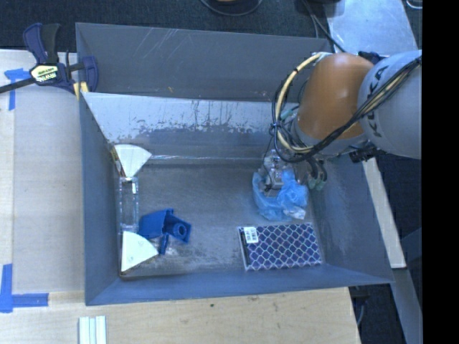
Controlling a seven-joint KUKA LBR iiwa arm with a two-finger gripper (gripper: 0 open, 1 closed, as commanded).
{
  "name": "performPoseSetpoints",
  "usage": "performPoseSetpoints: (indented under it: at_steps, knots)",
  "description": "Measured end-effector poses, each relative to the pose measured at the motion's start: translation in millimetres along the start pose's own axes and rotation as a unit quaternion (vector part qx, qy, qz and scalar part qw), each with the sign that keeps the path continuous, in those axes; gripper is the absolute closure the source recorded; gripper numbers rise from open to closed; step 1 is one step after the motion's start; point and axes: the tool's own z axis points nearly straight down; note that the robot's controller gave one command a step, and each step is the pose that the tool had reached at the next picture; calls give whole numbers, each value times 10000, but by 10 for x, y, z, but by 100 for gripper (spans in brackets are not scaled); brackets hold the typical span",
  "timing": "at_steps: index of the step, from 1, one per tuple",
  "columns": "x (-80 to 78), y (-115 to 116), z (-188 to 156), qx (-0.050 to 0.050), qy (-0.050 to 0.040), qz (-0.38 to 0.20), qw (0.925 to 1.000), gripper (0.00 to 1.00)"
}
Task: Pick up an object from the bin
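bin: grey metal, a handful of loose bits on the floor, nothing heaped

far left: a clear see-through piece lying along the left wall, with a white fan-shaped piece at its far end and a white wedge at its near end

left of middle: chunky dark blue plastic part, just beside the white wedge, can't tell if they touch

near wall, right of middle: flat rectangular box with a blue and white scale pattern and a small label on its left end, long side running left to right

the thing under the pincer: crumpled light blue lump, looks like a scrunched plastic bag or wrapper, shiny and wrinkled, with paler folds

where it sits: right half of the floor, just behind the patterned box

which way it points: honestly doesn't, it's a blob, maybe a bit taller than wide here, no clear long axis

pincer: down on the lump's upper left part, right against it

pincer grip: can't tell whether it's released or clenched

arm: comes in from the right, orange cover and looped cables above the pincer
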Motion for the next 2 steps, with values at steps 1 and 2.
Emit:
performPoseSetpoints:
  at_steps: [1,2]
  knots:
    - [0,0,0,0,0,-1,10000,100]
    - [-74,-117,-1067,1,-6,219,9998,100]
